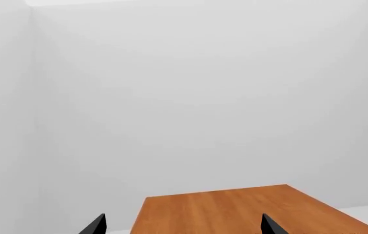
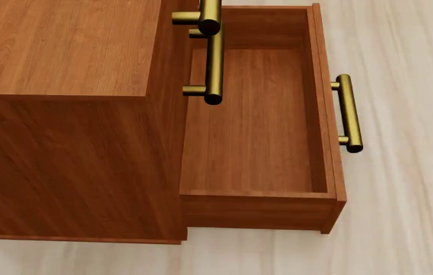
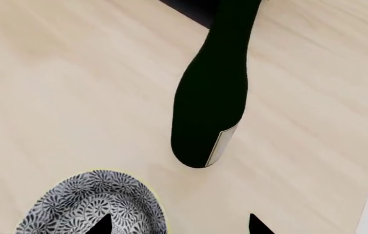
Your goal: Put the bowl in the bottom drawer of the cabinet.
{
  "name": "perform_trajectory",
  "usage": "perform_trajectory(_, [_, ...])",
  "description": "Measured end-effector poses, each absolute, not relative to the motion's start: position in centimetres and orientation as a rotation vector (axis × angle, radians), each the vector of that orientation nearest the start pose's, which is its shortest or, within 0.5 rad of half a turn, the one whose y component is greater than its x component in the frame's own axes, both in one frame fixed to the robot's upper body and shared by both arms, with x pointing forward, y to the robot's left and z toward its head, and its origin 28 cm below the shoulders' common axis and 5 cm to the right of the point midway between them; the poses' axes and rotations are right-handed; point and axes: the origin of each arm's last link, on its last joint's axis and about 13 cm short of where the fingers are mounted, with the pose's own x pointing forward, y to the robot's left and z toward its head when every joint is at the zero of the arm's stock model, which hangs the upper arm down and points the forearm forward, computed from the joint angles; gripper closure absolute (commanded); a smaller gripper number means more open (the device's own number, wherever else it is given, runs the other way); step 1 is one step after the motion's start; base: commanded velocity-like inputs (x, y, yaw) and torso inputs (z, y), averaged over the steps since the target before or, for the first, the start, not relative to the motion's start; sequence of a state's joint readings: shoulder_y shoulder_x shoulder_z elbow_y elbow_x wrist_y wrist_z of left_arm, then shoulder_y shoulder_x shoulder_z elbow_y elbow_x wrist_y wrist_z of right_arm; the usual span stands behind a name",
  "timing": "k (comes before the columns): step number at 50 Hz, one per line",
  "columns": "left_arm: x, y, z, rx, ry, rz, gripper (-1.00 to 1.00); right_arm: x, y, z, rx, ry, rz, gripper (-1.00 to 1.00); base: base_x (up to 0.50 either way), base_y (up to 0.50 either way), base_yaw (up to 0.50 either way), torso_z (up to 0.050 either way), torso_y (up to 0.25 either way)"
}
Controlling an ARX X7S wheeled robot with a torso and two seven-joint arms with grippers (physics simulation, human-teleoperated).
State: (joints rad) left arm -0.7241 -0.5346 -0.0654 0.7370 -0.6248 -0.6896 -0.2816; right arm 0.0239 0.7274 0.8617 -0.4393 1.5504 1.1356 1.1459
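Observation:
The head view looks down on the reddish-brown cabinet [image 2: 63, 46]. Its bottom drawer [image 2: 247, 126] is pulled far out and empty, with the brass handle [image 2: 348, 113] on its front. Neither gripper appears in that view. The bowl [image 3: 92, 204], with a speckled pattern and a pale rim, sits upright on a pale wooden surface in the right wrist view. My right gripper [image 3: 180, 225] is open just above it, one fingertip [image 3: 102, 225] over the bowl's inside and the other beyond its rim. My left gripper [image 1: 182, 226] is open and empty above a reddish-brown wooden top [image 1: 236, 209].
A dark wine bottle [image 3: 213, 97] stands just beyond the bowl, with a black base [image 3: 190, 9] behind it. The brass handles of the upper drawers [image 2: 213, 57] overhang the inner end of the open drawer. Pale floor [image 2: 408, 229] surrounds the cabinet. White walls [image 1: 203, 97] fill the left wrist view.

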Motion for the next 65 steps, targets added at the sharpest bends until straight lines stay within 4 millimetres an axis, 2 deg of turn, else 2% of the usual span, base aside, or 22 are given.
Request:
perform_trajectory(41, [22.9, 26.4, 29.0, 0.097, -0.695, -0.036, -1.0, 17.2, -27.0, 15.3, 0.348, 0.45, -0.795, -1.0, 0.0, 0.0, 0.0, 0.0, 0.0])
perform_trajectory(65, [23.0, 26.3, 28.9, 0.101, -0.691, -0.035, -1.0, 18.0, -27.1, 14.2, 0.372, 0.477, -0.788, -1.0, 0.0, 0.0, 0.0, 0.0, 0.0])
